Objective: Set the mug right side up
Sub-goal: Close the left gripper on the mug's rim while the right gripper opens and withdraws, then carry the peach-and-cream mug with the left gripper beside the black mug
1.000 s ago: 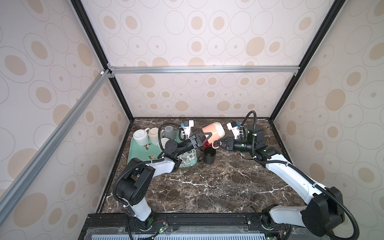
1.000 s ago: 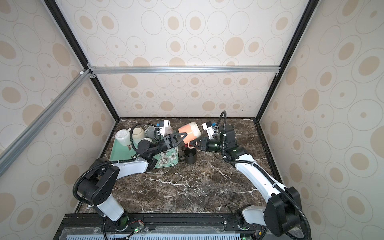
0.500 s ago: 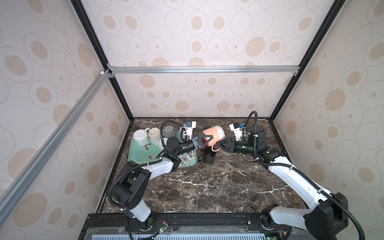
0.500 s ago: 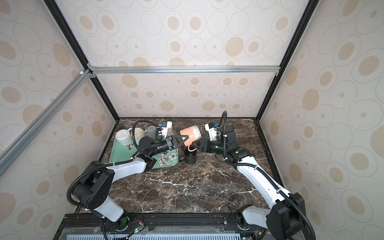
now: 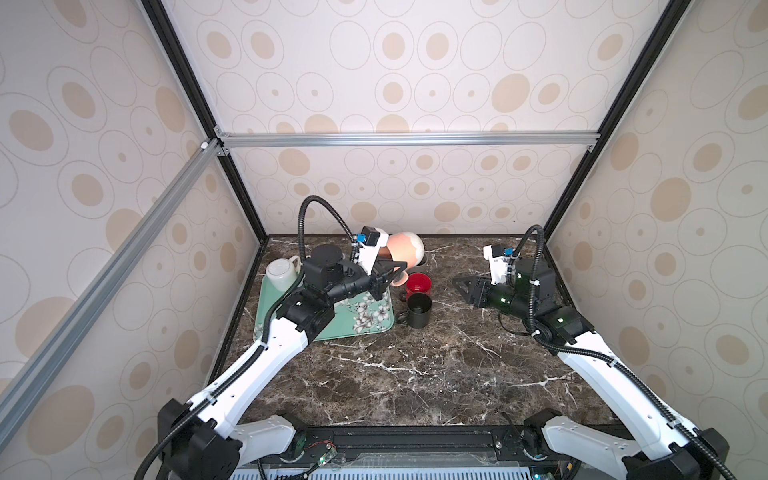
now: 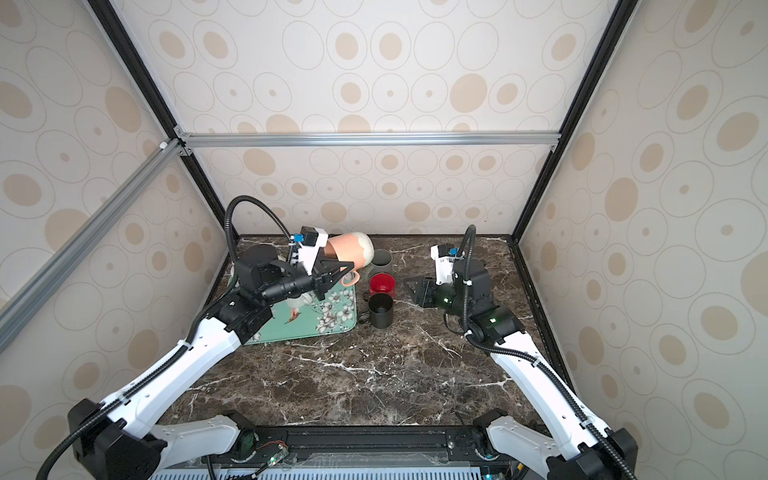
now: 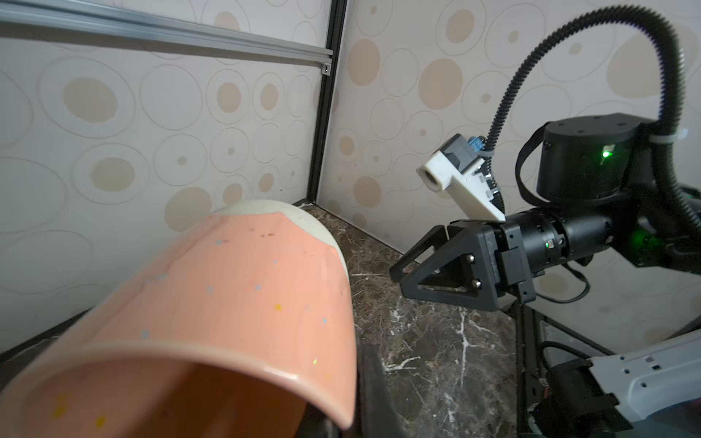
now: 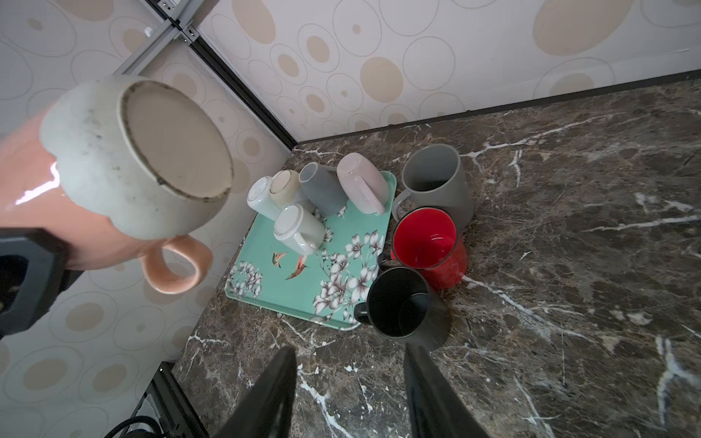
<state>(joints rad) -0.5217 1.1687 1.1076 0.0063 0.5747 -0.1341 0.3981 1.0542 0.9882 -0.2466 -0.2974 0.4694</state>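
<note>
Top view, mug (image 5: 405, 249) sideways (rim leftward), right fingers (image 5: 471, 291) well apart.

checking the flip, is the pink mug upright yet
not yet: the pink mug lies sideways in the air, held by the left tool.

Right claw (image 5: 460, 283) opened, released peach mug (image 5: 403, 248), drew back toward frame right; mug now with left claw (image 5: 395, 269) alone.
</note>
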